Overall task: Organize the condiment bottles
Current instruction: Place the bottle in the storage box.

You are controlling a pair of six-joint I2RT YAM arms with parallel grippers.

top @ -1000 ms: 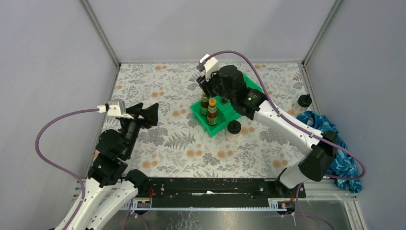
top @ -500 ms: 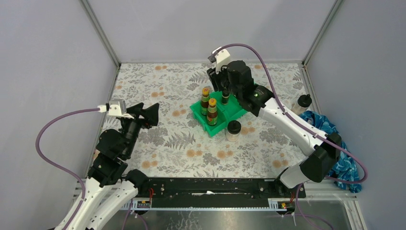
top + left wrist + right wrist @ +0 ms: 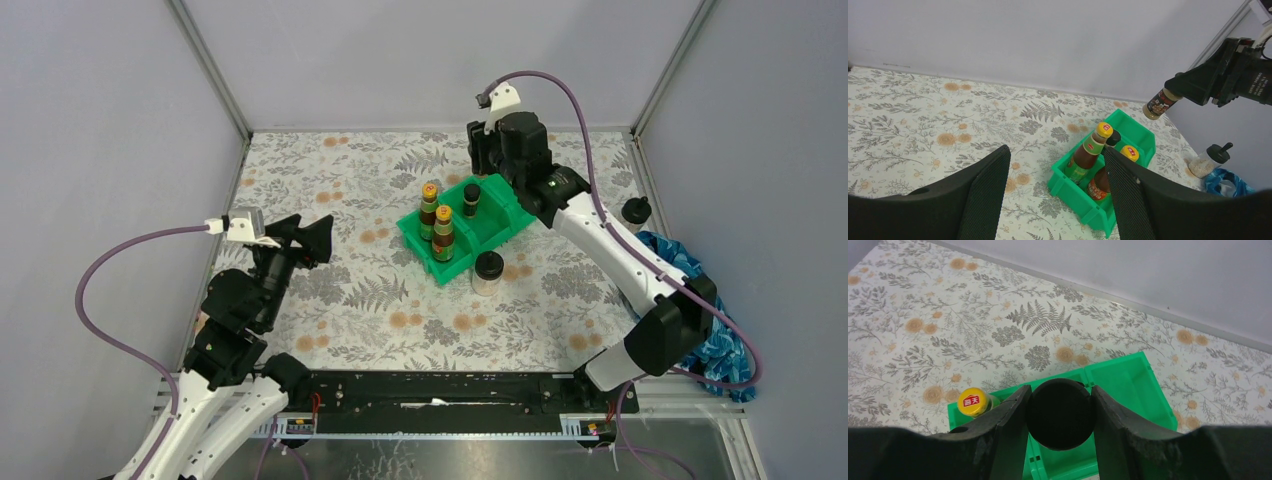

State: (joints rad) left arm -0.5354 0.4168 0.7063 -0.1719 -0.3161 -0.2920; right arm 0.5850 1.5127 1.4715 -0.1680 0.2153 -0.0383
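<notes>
Snugly inside right pincer [image 3: 1060, 407]: jar [image 3: 1060, 416]

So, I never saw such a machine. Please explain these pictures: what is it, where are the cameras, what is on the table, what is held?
It is a robot with two arms, each ending in a two-finger pincer. One picture looks from above; two come from wrist cameras. On the flowered table stands a green plastic divided bin holding two brown yellow-capped bottles and a short black-capped jar. A clear black-lidded jar stands beside it; a second clear jar is near a blue cloth. The right pincer holds up a short dark jar. The left pincer is open and empty.
</notes>
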